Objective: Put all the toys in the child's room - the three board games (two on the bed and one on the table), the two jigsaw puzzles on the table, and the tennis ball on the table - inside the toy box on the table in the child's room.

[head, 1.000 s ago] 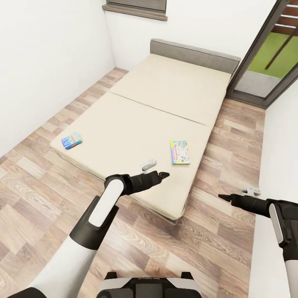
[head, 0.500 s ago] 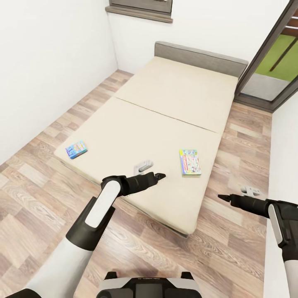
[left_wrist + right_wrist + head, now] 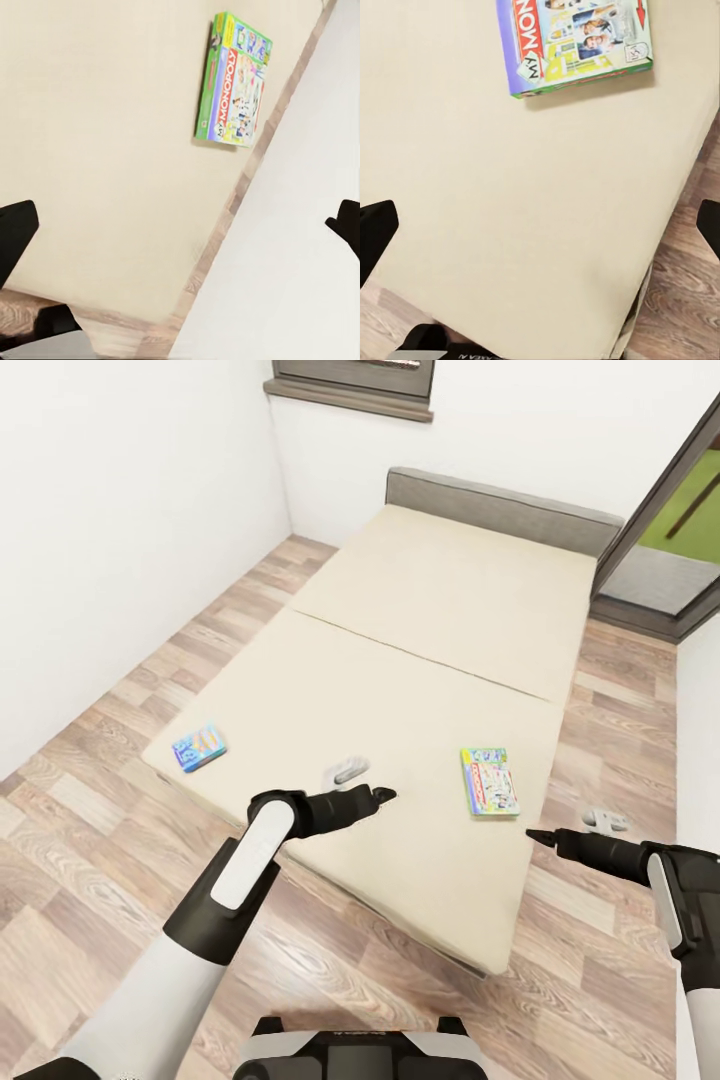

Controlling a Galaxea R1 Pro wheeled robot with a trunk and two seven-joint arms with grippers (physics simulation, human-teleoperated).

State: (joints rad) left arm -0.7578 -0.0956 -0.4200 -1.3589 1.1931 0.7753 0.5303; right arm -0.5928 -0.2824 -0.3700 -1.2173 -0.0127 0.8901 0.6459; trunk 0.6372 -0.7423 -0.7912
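Note:
The bed (image 3: 430,620) lies ahead with a plain beige mattress and a grey headboard (image 3: 500,510). Two board games lie flat on it: a small blue one (image 3: 199,747) near its left front corner and a green-edged Monopoly one (image 3: 489,782) near its right edge. My left gripper (image 3: 385,794) hovers open over the mattress's front part, between the two boxes. My right gripper (image 3: 535,836) is open too, just off the bed's right edge, close to the Monopoly box (image 3: 577,41). In the left wrist view the Monopoly box (image 3: 234,79) lies far ahead of the open gripper (image 3: 180,229).
A white wall (image 3: 110,540) runs along the left, with a strip of wood-plank floor (image 3: 90,790) between it and the bed. A window sill (image 3: 350,385) sits above the headboard. A dark-framed glass door (image 3: 665,550) stands at the far right.
The whole picture has shifted right and down, so the camera has moved. Both board games lie where they were on the bed. Both arms hold the same pose.

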